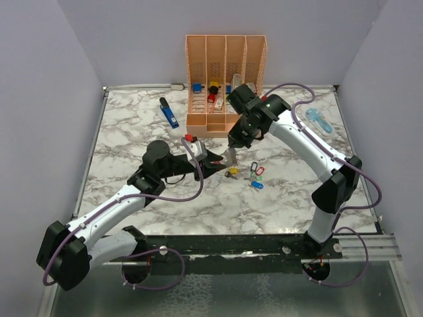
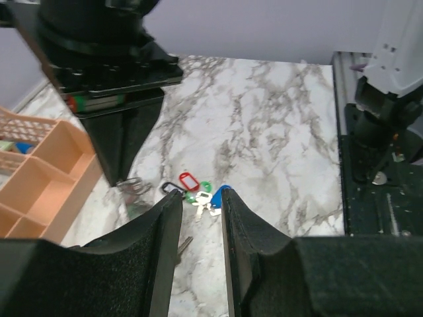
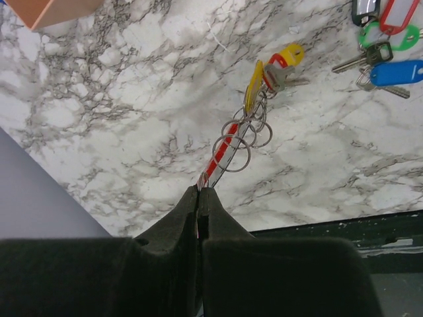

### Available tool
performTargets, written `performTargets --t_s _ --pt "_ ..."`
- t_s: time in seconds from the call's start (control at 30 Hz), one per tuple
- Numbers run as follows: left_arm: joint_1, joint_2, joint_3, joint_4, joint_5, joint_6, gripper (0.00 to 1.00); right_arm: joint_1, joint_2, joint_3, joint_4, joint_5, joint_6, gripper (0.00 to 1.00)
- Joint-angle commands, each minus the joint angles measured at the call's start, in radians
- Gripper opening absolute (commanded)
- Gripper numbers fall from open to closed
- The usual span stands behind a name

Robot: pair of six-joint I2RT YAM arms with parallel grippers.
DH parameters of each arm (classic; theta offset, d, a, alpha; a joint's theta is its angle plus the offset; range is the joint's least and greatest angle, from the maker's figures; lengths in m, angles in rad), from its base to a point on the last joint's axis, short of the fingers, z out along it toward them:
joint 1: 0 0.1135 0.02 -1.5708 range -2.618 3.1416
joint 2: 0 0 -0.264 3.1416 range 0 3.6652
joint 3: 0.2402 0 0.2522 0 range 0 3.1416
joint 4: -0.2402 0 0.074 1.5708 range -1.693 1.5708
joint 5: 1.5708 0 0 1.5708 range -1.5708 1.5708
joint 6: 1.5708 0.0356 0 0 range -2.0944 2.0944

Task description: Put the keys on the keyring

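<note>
The right end effector [image 3: 200, 193] was seen pressed together on the keyring [image 3: 215, 160]. The keyring was viewed edge-on as a thin red and grey strip running out from the fingertips above the marble worktop [image 3: 99, 119]. Several wire split rings were gathered on the keyring's far end. The threaded keys [image 3: 254, 89], with yellow and red heads, were hung from these rings. Whether they rested on the worktop could not be told. The loose keys [image 3: 396, 72], tagged red, green, blue and black, were laid in a small cluster on the worktop just beyond, apart from the keyring.

The left end effector [image 2: 200, 198] was held spread, well above the worktop, and the loose keys were framed in the gap between its fingers [image 2: 165, 244]. In the overhead view the two end effectors were found close together near the middle of the worktop, the left one just to the left of the right one. A peach organiser [image 1: 225, 69] was stood at the far edge. A blue pen-like tool [image 1: 169, 113] was laid to its left, and a pale blue gadget [image 1: 317, 120] was laid near the right edge.
</note>
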Motion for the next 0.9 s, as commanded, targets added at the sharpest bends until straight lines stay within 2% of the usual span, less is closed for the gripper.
performTargets --t_s 0.0,0.1,0.23,0.3,0.43,0.67,0.87 --pt "-0.055 0.019 -0.014 0.019 0.050 -0.041 0.33 0.000 -0.007 0.064 0.039 -0.066 0.078 0.01" --pt "-0.072 0.039 -0.017 -0.002 0.004 -0.043 0.33 0.000 -0.016 0.065 0.055 -0.089 0.110 0.01" --pt "-0.086 0.054 -0.031 -0.023 -0.023 -0.174 0.33 0.000 -0.048 0.038 0.098 -0.106 0.136 0.01" --pt "-0.103 0.044 -0.052 -0.013 -0.077 -0.187 0.33 0.000 -0.060 0.030 0.112 -0.106 0.143 0.01" --pt "-0.112 0.045 -0.056 -0.042 -0.206 -0.162 0.35 0.000 -0.074 0.019 0.107 -0.109 0.149 0.01" --pt "-0.113 0.038 -0.082 -0.020 -0.339 -0.111 0.38 0.000 -0.103 -0.029 0.129 -0.140 0.152 0.01" --pt "-0.113 0.025 -0.090 0.017 -0.388 -0.029 0.38 0.000 -0.162 -0.132 0.181 -0.160 0.175 0.01"
